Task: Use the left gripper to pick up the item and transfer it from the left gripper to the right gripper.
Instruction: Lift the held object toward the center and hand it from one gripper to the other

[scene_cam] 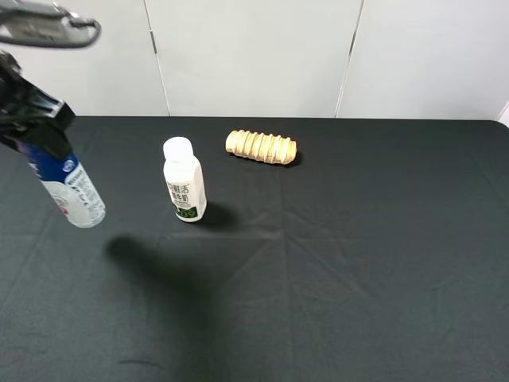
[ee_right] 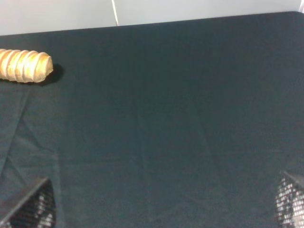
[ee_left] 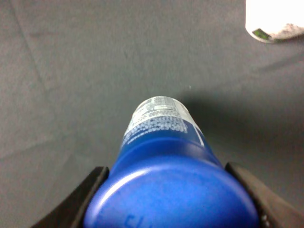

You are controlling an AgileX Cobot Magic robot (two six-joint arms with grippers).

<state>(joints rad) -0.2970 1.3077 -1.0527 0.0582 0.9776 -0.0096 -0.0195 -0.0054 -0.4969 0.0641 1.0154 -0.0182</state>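
Observation:
The item, a tall bottle with a blue cap and a white labelled body (scene_cam: 71, 187), hangs tilted in the air over the table's far left. My left gripper (scene_cam: 36, 127) is shut on its blue upper part. In the left wrist view the blue cap (ee_left: 166, 185) fills the space between the two black fingers (ee_left: 90, 194), with the left gripper (ee_left: 171, 199) closed around it. My right gripper (ee_right: 159, 204) is out of the exterior view. In its wrist view the two fingertips sit far apart over bare black cloth, open and empty.
A shorter white-capped bottle with green print (scene_cam: 184, 181) stands upright left of centre and also shows in the left wrist view (ee_left: 274, 19). A ridged tan bread roll (scene_cam: 261, 146) lies behind it, also in the right wrist view (ee_right: 24, 66). A black cloth covers the table (scene_cam: 358, 239).

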